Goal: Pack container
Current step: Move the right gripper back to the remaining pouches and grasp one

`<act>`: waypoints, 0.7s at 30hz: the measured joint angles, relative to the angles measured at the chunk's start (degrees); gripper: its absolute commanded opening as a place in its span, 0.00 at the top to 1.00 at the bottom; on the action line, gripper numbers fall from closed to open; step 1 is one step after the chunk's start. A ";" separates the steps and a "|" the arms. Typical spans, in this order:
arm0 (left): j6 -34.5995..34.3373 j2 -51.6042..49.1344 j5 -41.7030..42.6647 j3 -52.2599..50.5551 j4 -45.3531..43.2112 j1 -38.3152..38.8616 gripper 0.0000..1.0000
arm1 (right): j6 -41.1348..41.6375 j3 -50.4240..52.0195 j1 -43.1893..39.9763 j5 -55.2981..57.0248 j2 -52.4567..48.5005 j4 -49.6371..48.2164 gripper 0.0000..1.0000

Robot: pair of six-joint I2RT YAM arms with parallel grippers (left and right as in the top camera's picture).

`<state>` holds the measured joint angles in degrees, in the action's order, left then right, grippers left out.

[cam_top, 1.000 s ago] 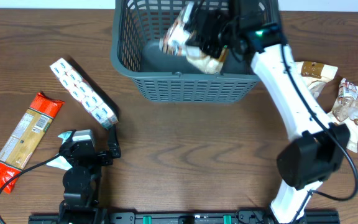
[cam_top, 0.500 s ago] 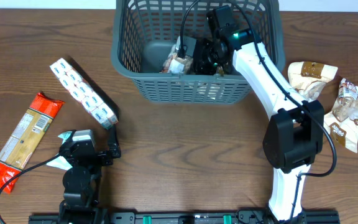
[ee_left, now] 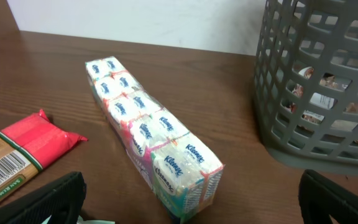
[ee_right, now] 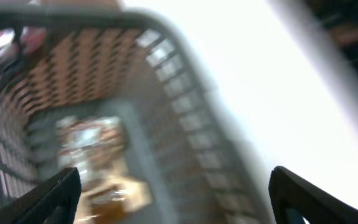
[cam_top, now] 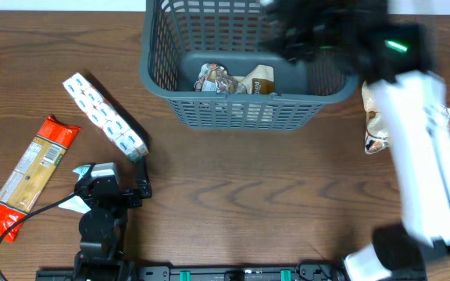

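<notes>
one snack pack (cam_top: 213, 78) in container (cam_top: 233, 97), kleenex tissue pack (ee_left: 154, 149) outside, both jaws spread, empty

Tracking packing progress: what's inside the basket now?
In the basket lies one snack pack, part silvery and part tan. The blurred right arm covers its far right corner.

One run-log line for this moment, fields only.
container: one snack pack inside | right pincer: open, empty, above container | left pincer: open, empty, near tissue pack | table: red packet unpacked
</notes>
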<state>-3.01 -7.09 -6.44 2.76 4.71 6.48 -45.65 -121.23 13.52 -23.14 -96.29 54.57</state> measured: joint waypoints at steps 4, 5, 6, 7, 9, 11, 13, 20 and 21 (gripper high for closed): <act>0.00 0.00 0.00 0.02 0.02 0.00 0.01 | 7.13 -1.86 -6.60 5.42 10.38 -4.96 0.04; 0.00 0.00 0.00 0.04 0.04 0.00 0.02 | 11.72 -2.08 -8.96 8.94 12.15 -6.19 0.03; 0.00 0.00 0.00 0.04 0.04 0.00 0.02 | 16.17 -2.36 -11.04 12.35 13.40 -6.43 0.03; 0.00 0.00 0.00 0.04 0.04 0.00 0.01 | 19.54 -2.51 -12.79 15.30 14.01 -6.01 0.03; 0.00 0.00 0.00 0.04 0.07 0.00 0.02 | 27.69 -2.73 -17.68 20.74 14.25 -2.58 0.04; 0.00 0.00 0.00 0.07 0.11 0.00 0.01 | 33.90 -2.45 -21.57 24.20 12.72 2.10 0.02; 0.00 0.00 0.00 0.07 0.15 0.00 0.02 | 38.77 -1.73 -24.46 26.38 9.64 7.06 0.01; 0.00 0.00 0.00 0.07 0.15 0.00 0.02 | 49.03 2.89 -30.84 28.57 -6.23 15.19 0.01; 0.00 0.00 0.00 0.07 0.15 0.00 0.01 | 49.90 3.56 -31.69 28.48 -8.79 15.69 0.01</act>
<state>-3.01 -7.09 -6.44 2.83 4.86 6.48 4.25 -117.67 -18.17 5.34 -105.08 70.26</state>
